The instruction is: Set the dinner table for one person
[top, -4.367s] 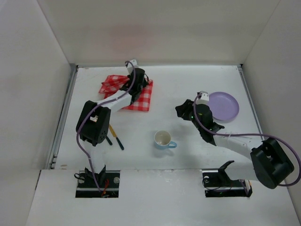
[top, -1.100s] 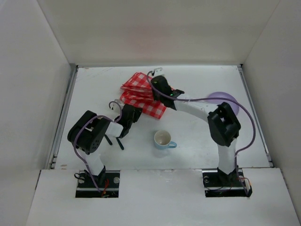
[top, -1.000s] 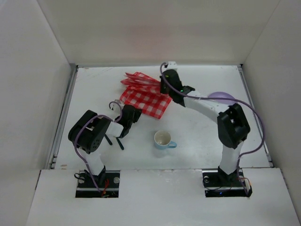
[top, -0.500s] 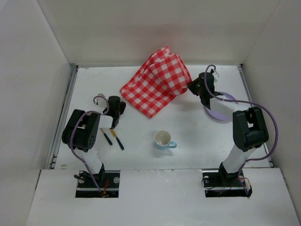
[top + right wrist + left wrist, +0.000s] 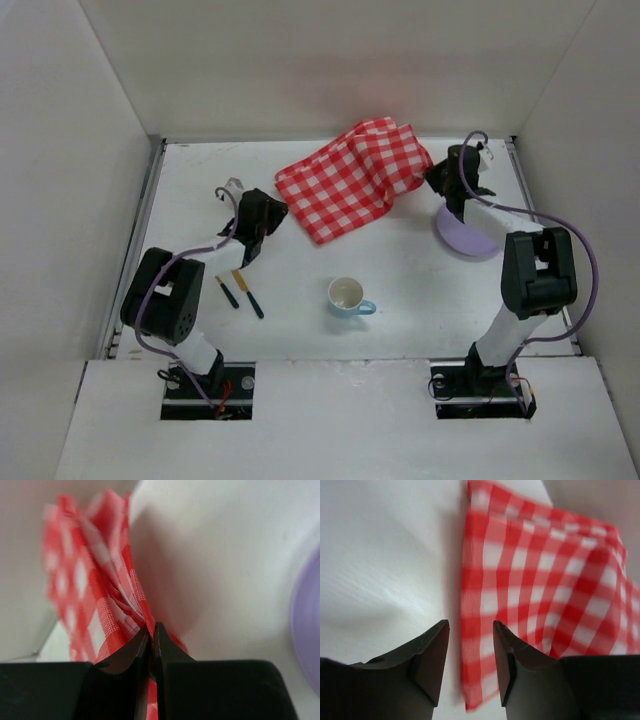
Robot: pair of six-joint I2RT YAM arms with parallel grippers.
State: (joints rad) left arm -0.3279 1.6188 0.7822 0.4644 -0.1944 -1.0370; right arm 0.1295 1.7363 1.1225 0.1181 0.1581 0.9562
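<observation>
The red-and-white checked cloth (image 5: 350, 180) hangs bunched over the back middle of the dinner table (image 5: 420, 280), its left part draped down onto it. My right gripper (image 5: 432, 180) is shut on the cloth's right end; in the right wrist view the jaws (image 5: 151, 630) pinch a fold of the cloth (image 5: 100, 590). My left gripper (image 5: 272, 210) is low at the cloth's left corner and stands open. In the left wrist view the cloth (image 5: 545, 580) has its corner showing between the spread fingers (image 5: 470, 625), unclamped.
A purple plate (image 5: 462, 236) lies at the right, just below my right gripper, its rim (image 5: 305, 620) in the right wrist view. A light blue cup (image 5: 347, 295) stands near the front middle. Two dark-handled utensils (image 5: 247, 293) lie front left. Metal rails (image 5: 140, 230) edge the table.
My right gripper has carried the cloth to the right, toward the plate. The left gripper left the cloth, moved back to the cloth's left corner and opened.
</observation>
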